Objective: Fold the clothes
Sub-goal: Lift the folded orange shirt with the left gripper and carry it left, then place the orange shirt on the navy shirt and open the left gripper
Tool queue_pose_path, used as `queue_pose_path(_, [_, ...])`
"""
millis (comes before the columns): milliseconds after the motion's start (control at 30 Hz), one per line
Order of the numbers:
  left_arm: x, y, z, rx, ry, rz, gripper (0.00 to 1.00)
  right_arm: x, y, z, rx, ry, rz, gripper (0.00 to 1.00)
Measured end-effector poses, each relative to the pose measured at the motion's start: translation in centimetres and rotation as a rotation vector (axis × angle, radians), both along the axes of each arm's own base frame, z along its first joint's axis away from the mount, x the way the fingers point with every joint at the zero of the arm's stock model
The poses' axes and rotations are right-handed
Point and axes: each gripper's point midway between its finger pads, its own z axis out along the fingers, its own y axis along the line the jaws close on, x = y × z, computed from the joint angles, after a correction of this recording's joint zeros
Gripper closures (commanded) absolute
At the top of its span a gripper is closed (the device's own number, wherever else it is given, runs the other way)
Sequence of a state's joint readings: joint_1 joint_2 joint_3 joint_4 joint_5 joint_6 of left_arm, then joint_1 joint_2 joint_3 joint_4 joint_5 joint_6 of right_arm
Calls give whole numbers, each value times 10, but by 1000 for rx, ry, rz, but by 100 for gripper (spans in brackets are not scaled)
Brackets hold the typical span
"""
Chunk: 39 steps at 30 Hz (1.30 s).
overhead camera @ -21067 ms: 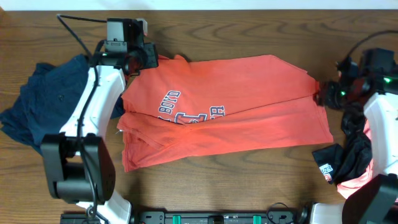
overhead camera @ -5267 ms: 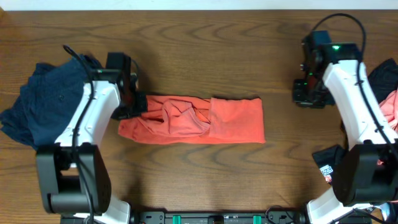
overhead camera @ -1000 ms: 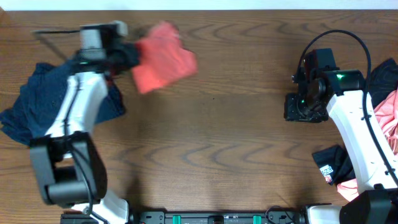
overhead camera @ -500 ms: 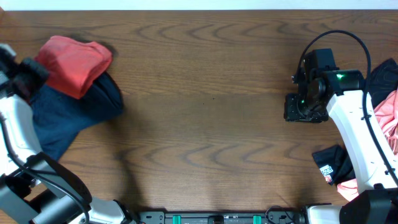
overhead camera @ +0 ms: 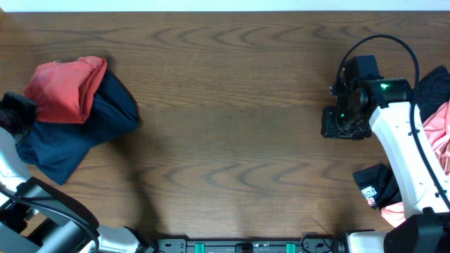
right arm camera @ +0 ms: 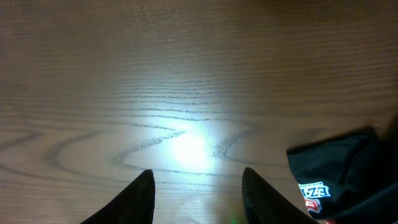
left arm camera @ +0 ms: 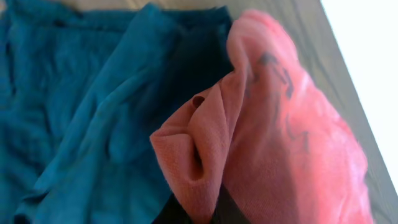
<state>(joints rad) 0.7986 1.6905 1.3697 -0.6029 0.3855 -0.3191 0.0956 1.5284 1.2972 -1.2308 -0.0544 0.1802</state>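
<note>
- the left gripper [overhead camera: 21, 114] sits at the far left edge of the table [overhead camera: 232, 140]; its jaws are pinched tight on a fold of the orange-red t-shirt [overhead camera: 65, 88]; in the left wrist view the cloth runs down to the dark fingers at the bottom edge, which are mostly hidden
- the right gripper [right arm camera: 196, 199] stands partly open, at a middling gap; nothing lies between its two dark pointed fingers [right arm camera: 140, 196]; below it is bare wood with a bright glare patch
- the t-shirt is a bunched, rounded bundle of soft matte knit, creased into deep folds; dark lettering shows on one fold in the left wrist view, too blurred to read
- it lies on top of the navy garment [overhead camera: 84, 130], a limp crumpled heap spreading toward the near left of the table
- the table is dark brown wood with strong wavy grain
- at the right edge, beside the right arm, lies a pink garment [overhead camera: 437, 133]; near it a black garment [overhead camera: 383, 186] with a small white and red printed label; its corner also shows at the lower right of the right wrist view
</note>
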Motion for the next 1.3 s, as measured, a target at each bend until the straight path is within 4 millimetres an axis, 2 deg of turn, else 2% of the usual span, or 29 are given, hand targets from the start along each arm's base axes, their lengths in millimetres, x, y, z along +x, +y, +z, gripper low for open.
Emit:
queue_pose_path(267, [-36,2,-14,-95,85,70,94,0,0,0,0,0,0,55])
queue_pose_path(333, [-43,8,-15,-105,89,95,89,0,0,0,0,0,0,55])
queue_pose_path(367, [-47,10,-15,-112,89,113,85,0,0,0,0,0,1,55])
queue_pose_path(433, [-53,15,-16,-120,93,140,67,0,0,0,0,0,1,55])
queue_pose_path(467, [-57,18,-16,-122,95,149,42,0,0,0,0,0,1,55])
queue_pose_path(500, [-59,19,-17,-123,97,157,27,0,0,0,0,0,1,55])
queue_pose_path(533, [-60,21,-17,-127,95,170,23,0,0,0,0,0,1,55])
queue_pose_path(567, [-61,22,-16,-128,95,175,6,0,0,0,0,-1,1,54])
queue_pose_path(800, [-59,20,-15,-146,81,181,5,1,0,0,0,-4,0,51])
queue_pose_path(900, [-47,18,-10,-151,28,147,5,4,0,0,1,-16,1,48])
queue_pose_path(1033, [-9,4,7,-103,-81,8,3,8,1,1,3,-31,1,47])
queue_pose_path(1100, [17,-13,18,-58,-147,-113,2,8,1,1,3,-35,1,47])
queue_pose_path(1200, [56,-49,37,-15,-251,-291,2,9,1,1,4,-36,1,47])
queue_pose_path(1300, [81,-81,50,-9,-319,-396,2,9,1,1,4,-36,1,47])
